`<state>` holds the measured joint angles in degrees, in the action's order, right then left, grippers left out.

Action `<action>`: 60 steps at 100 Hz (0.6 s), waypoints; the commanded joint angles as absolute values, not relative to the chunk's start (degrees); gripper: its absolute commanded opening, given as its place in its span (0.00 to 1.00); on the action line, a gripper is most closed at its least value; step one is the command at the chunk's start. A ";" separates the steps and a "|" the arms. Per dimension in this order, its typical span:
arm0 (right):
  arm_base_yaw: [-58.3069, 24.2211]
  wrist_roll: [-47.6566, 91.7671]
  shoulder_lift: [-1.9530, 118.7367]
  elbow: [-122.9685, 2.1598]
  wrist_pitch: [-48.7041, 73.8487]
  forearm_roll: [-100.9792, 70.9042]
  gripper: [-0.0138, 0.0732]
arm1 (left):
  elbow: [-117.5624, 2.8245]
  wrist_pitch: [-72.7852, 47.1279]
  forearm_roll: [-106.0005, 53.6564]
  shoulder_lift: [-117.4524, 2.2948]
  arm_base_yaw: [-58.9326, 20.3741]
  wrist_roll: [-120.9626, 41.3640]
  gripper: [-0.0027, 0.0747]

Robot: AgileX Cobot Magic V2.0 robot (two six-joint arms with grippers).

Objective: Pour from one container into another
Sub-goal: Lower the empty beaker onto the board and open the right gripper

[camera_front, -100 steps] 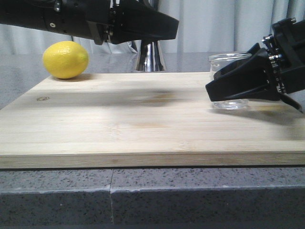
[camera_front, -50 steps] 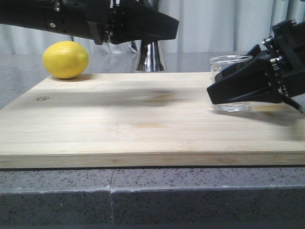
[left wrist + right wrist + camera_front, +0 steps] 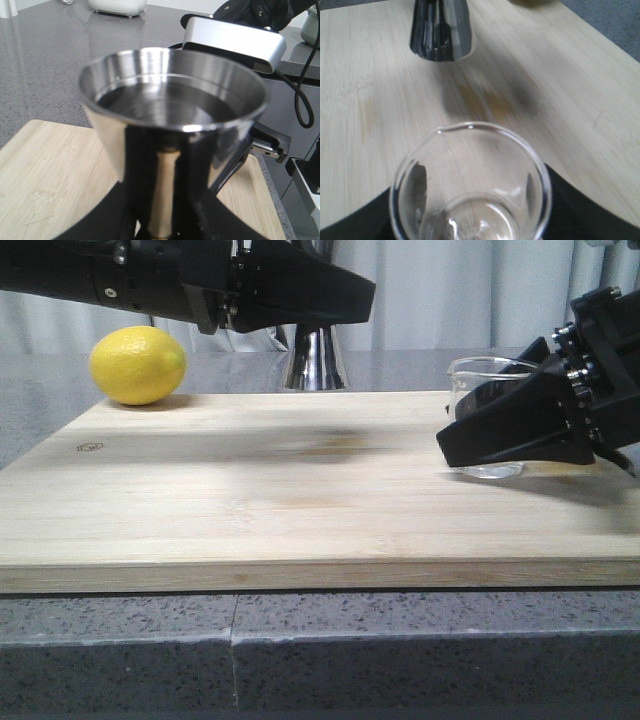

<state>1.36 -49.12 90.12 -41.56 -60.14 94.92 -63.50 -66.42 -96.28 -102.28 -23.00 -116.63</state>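
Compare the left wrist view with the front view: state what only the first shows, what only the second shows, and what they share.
Only the left wrist view shows inside the jigger: its upper cup holds liquid.

Only the front view shows the lemon, the glass beaker between the right gripper fingers, and the left gripper from outside.

Both show the jigger and the wooden board.

I find no lettering or numbers that I can read on anything here; the one sign is a small round burnt-in stamp (image 3: 90,448) near the left edge of the wooden board (image 3: 300,500), and its marks are too small for me to read.
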 commanded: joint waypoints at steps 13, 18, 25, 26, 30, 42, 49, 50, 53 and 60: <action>1.30 -48.60 88.49 -42.65 -62.00 90.63 0.69 | -65.26 -73.45 -100.88 -99.18 -22.96 -116.24 0.01; 1.30 -48.60 88.49 -42.65 -62.00 89.58 0.71 | -65.26 -73.45 -100.88 -99.18 -22.96 -116.24 0.01; 1.30 -48.60 88.49 -42.65 -62.00 88.25 0.73 | -65.26 -73.45 -100.88 -99.18 -22.96 -116.24 0.01; 1.30 -48.60 88.49 -42.65 -62.00 88.11 0.74 | -65.26 -73.45 -100.88 -99.18 -22.96 -116.24 0.01; 1.30 -48.60 88.49 -42.65 -62.00 87.49 0.75 | -65.26 -73.45 -100.88 -99.18 -22.96 -116.24 0.01; 1.30 -48.60 88.49 -42.65 -62.56 85.73 0.78 | -65.26 -73.45 -100.88 -99.18 -22.96 -116.24 0.01; 1.30 -48.60 88.49 -42.91 -63.90 84.62 0.79 | -65.26 -73.45 -100.88 -99.18 -22.96 -116.24 0.01; 1.30 -48.60 88.49 -42.91 -64.07 84.43 0.79 | -65.26 -73.45 -100.88 -99.18 -22.96 -116.24 0.01; 1.30 -48.60 88.49 -43.29 -64.71 84.15 0.79 | -65.26 -73.45 -100.88 -99.18 -22.96 -116.24 0.01; 1.30 -48.60 88.49 -44.24 -66.52 83.57 0.79 | -65.26 -73.45 -100.88 -99.18 -22.96 -116.24 0.01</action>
